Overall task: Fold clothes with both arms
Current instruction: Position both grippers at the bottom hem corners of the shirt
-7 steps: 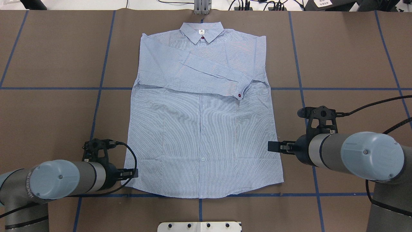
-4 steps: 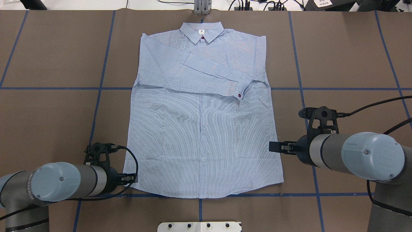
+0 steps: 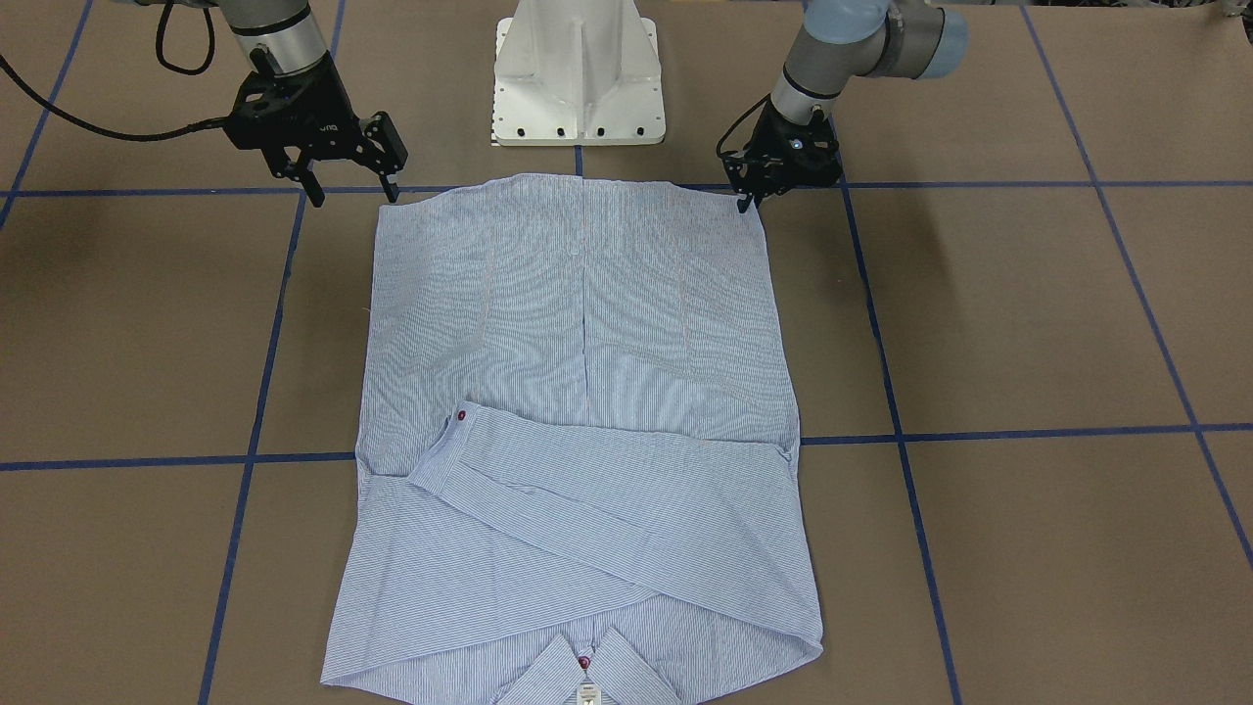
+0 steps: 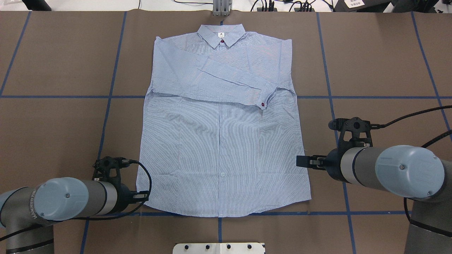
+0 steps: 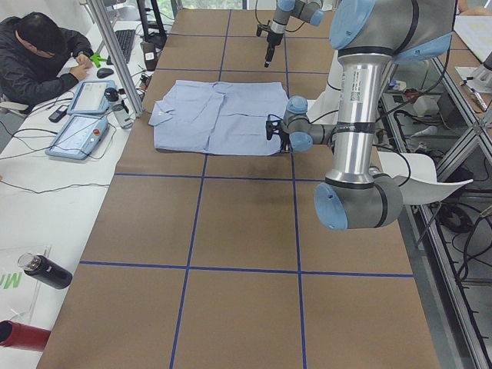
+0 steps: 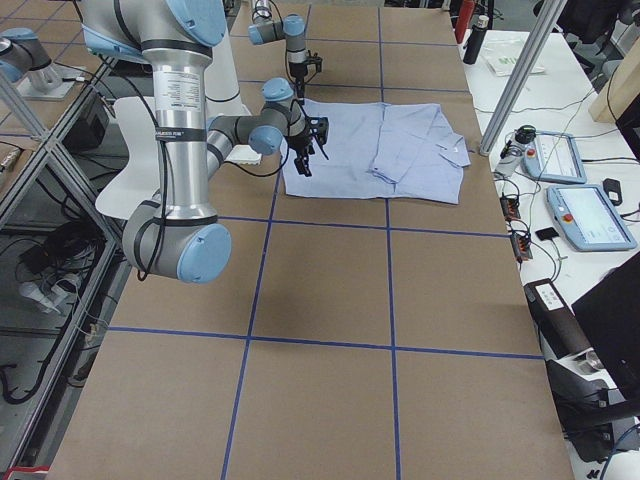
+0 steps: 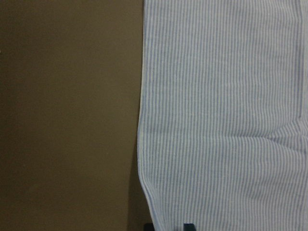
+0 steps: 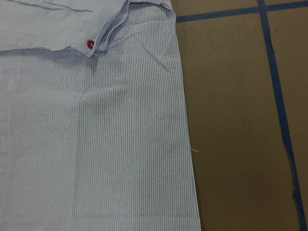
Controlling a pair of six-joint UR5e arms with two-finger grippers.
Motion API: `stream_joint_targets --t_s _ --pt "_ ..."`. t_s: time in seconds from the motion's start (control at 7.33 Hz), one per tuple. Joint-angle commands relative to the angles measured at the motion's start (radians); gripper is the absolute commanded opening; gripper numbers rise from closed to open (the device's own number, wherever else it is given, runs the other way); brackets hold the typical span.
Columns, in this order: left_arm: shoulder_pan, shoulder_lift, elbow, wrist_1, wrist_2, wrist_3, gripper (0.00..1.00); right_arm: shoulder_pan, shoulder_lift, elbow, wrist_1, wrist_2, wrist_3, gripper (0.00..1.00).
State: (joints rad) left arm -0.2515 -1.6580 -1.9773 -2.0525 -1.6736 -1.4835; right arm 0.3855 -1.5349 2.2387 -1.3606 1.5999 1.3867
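The light blue striped shirt [image 4: 219, 148] lies flat on the brown table, collar at the far side. Both sleeves are folded across the chest, and one cuff shows a dark red button [image 4: 263, 104]. My left gripper [image 4: 143, 195] is low at the shirt's near left hem corner [image 3: 749, 201]. In the left wrist view its fingertips [image 7: 149, 226] show a narrow gap with the shirt's side edge between them. My right gripper [image 3: 350, 191] is open and empty, held above the table beside the shirt's right edge [image 4: 300, 161]. The right wrist view shows that edge [image 8: 185, 144] and no fingers.
The white pedestal base [image 3: 578, 88] stands just in front of the hem. Blue tape lines [image 4: 332, 97] cross the brown table cover. A seated operator [image 5: 38, 54] and tablets [image 5: 81, 127] are at the far side, and a dark bottle [image 5: 46, 270] lies beside the table.
My left gripper has moved toward the near edge and settled at the shirt's hem corner. My right gripper has shifted slightly to the right. The shirt has not visibly moved.
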Motion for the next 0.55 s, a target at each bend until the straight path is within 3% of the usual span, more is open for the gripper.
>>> stream_joint_targets --t_s 0.0,0.14,0.41 --pt "0.000 0.003 0.001 0.002 -0.001 -0.001 0.12 0.000 -0.001 0.001 0.000 0.000 0.000 1.00" --pt "-0.002 0.003 0.000 0.002 -0.001 -0.003 0.00 0.000 -0.005 0.001 0.000 0.000 0.000 1.00" --pt "-0.002 0.003 -0.005 0.002 -0.001 -0.003 0.00 0.000 -0.049 0.001 0.014 0.002 0.000 1.00"
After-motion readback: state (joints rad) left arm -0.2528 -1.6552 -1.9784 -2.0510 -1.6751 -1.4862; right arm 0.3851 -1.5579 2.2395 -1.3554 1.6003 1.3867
